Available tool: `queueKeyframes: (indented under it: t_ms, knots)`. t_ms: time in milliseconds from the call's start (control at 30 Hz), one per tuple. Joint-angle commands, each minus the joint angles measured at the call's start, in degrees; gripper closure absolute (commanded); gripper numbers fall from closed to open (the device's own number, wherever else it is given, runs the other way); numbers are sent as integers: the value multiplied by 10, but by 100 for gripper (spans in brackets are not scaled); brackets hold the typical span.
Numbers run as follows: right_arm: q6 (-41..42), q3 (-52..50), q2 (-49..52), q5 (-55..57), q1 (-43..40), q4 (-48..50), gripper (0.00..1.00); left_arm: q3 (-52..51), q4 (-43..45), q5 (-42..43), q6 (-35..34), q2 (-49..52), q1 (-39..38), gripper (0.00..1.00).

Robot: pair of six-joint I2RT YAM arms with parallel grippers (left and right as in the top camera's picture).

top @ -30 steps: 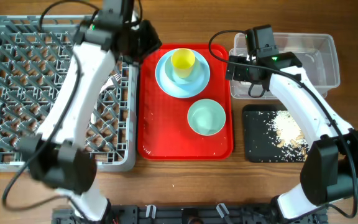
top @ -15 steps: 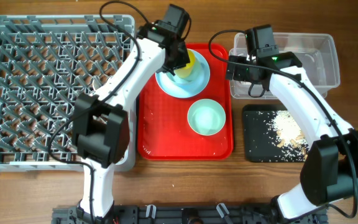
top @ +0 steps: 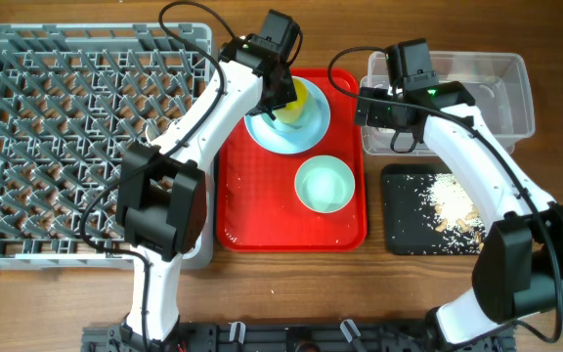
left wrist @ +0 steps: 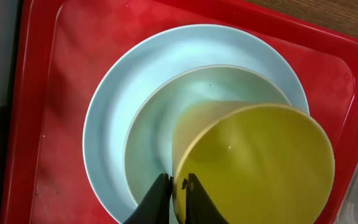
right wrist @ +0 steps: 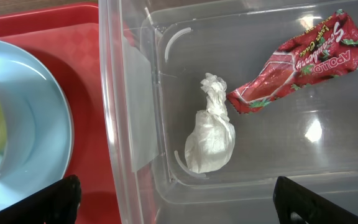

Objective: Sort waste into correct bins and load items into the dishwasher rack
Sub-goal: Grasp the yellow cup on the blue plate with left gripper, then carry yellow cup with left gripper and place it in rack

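Note:
The small yellow cup [top: 301, 101] stands in a light blue bowl on the light blue plate [top: 289, 132] at the back of the red tray [top: 262, 210]. My left gripper [top: 280, 90] is shut on the cup's left rim, one finger inside and one outside [left wrist: 179, 185]. The cup [left wrist: 260, 162] and plate [left wrist: 114, 112] fill the left wrist view. The pale green bowl [top: 324, 184] sits on the tray nearer the front. My right gripper [top: 384, 112] is open and empty over the left wall of the clear tub [top: 501, 73]; its fingers [right wrist: 185, 205] straddle that wall. The tub holds the red wrapper [right wrist: 297, 59] and the white tissue [right wrist: 210, 140].
The grey dishwasher rack [top: 66, 147] fills the left side. The black tray [top: 404, 230] at the front right holds the rice-like scraps [top: 453, 205]. Fork and spoon cannot be made out.
My left arm came down to the yellow cup and shut on its rim. The right arm has not moved.

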Motion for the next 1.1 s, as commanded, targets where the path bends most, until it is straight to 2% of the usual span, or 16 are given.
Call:
queueKeyframes:
  t_ms: [0, 133, 233, 367, 433, 467, 633, 733, 867, 1067]
  knots:
    - [-7, 2, 7, 10, -2, 1, 0, 6, 2, -11, 2, 4, 4, 96]
    - [-7, 2, 7, 10, -2, 1, 0, 6, -7, -11, 3, -29, 4, 96]
    - [-7, 2, 7, 10, -2, 1, 0, 6, -23, -38, 31, -114, 4, 96]
    - [-7, 2, 7, 10, -2, 1, 0, 6, -39, -309, 91, -257, 4, 96]
    - [-7, 2, 7, 10, -2, 1, 0, 6, -34, -451, 127, -283, 13, 96]
    - [-7, 2, 7, 10, -2, 1, 0, 6, -34, -480, 144, -284, 23, 96]
    - [-7, 2, 7, 10, -2, 1, 0, -8, -24, -484, 188, -210, 126, 96]
    - [-7, 2, 7, 10, -2, 1, 0, -8, -6, -485, 249, -143, 164, 96]
    - [-7, 2, 7, 10, -2, 1, 0, -8, 59, -485, 317, -85, 170, 96]
    - [-7, 2, 7, 10, -2, 1, 0, -9, 68, -475, 315, -26, 170, 96]
